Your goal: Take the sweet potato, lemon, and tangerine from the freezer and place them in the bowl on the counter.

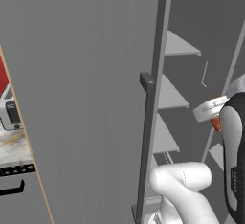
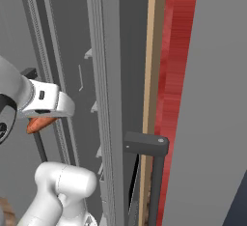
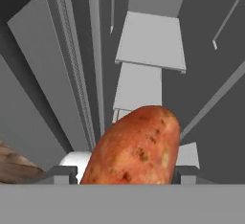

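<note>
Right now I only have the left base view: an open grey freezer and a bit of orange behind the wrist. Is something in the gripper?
Observer: Yes. In the hand view the sweet potato sits between the fingertips of the gripper.
Operator: Is the freezer shelf under it bare?
Observer: The grey shelves ahead of the hand view carry nothing that I can see.
Operator: What's beyond the freezer door?
Observer: In the right base view, a red wall strip runs beside the edge of the freezer door.
</note>
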